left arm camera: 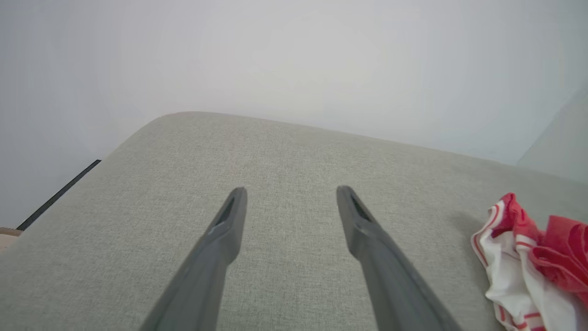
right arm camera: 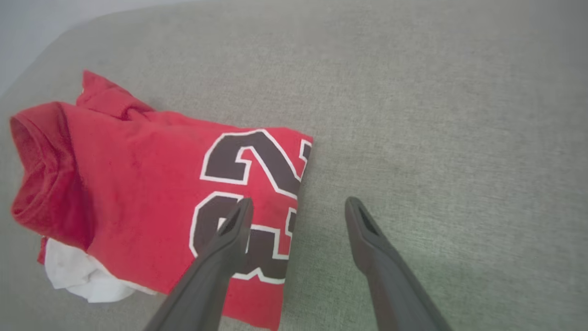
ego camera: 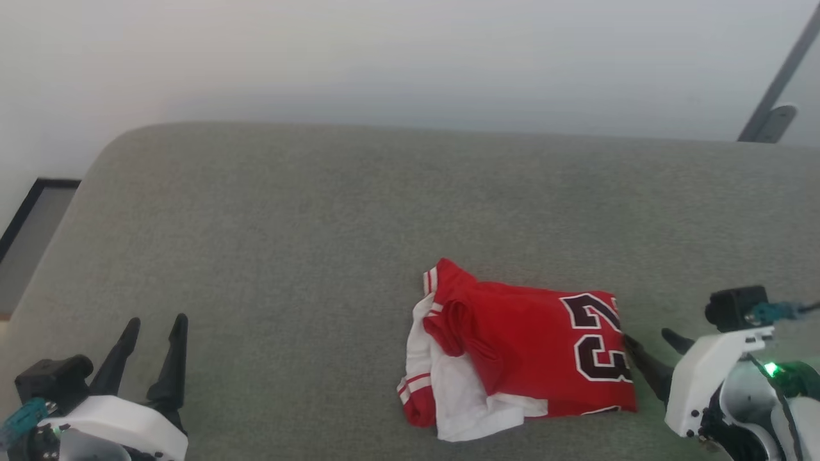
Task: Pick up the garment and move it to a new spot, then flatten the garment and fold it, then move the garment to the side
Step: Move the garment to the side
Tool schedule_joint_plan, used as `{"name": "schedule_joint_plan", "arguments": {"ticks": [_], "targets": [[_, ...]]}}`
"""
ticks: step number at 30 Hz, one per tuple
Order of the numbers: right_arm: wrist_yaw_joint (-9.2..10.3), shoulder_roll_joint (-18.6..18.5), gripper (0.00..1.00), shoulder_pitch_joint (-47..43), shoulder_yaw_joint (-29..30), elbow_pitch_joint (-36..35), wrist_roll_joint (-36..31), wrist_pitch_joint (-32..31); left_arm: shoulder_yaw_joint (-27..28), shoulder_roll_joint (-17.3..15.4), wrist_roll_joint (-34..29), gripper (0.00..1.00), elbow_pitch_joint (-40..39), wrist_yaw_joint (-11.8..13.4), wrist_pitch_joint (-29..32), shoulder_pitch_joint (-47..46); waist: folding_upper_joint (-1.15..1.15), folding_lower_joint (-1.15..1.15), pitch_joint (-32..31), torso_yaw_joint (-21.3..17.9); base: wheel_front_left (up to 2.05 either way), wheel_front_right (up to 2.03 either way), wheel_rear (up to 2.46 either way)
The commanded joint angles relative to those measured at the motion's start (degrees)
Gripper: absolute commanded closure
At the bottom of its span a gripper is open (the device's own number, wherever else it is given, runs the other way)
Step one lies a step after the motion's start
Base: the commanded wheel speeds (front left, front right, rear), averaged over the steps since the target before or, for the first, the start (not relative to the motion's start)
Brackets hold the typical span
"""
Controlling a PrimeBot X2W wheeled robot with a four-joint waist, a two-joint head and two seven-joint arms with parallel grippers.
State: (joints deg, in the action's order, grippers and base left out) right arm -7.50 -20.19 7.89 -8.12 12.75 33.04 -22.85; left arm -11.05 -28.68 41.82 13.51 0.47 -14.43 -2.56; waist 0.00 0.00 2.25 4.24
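Observation:
The garment [ego camera: 532, 349], a red jersey with white sleeves, striped trim and a dark "23" outlined in white, lies folded in a rough rectangle on the grey cushion, right of centre near the front edge. Its number side faces up [right arm camera: 183, 193]; a white sleeve and red collar bunch at its left end [left arm camera: 528, 257]. My right gripper [ego camera: 647, 346] stands open at the garment's right edge, one finger over the number, the other over bare cushion, holding nothing [right arm camera: 298, 207]. My left gripper [ego camera: 157, 326] is open and empty at the lower left, far from the garment [left arm camera: 289, 195].
The grey fabric cushion [ego camera: 320, 224] spans the view, with a rounded corner at the back left. A pale wall rises behind it. A dark-framed panel [ego camera: 32, 224] sits beyond the left edge, and a grey slanted bar [ego camera: 775, 83] stands at the upper right.

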Motion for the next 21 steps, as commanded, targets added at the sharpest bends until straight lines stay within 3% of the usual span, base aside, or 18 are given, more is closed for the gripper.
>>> {"name": "schedule_joint_plan", "arguments": {"ticks": [1,18,21], "targets": [[0.02,-0.29,0.0,0.86,-0.57,0.13,0.61,-1.59,-0.15,0.15,-0.26,0.0,0.22,-0.24,0.02,-0.84,0.0,0.0,1.16,1.25,0.0,0.0,0.0],[0.02,-0.49,0.0,8.76,-1.93,6.24,5.48,-32.31,-2.66,3.12,-1.69,0.0,3.2,-1.67,-0.39,-5.94,0.0,0.0,7.05,6.93,0.0,0.0,0.0],[0.02,-0.1,0.0,9.59,-1.59,6.68,5.55,-33.83,-2.86,3.41,-1.98,0.0,3.57,-1.88,-0.45,-6.57,0.0,0.0,7.65,7.3,0.0,0.0,0.0]]}}
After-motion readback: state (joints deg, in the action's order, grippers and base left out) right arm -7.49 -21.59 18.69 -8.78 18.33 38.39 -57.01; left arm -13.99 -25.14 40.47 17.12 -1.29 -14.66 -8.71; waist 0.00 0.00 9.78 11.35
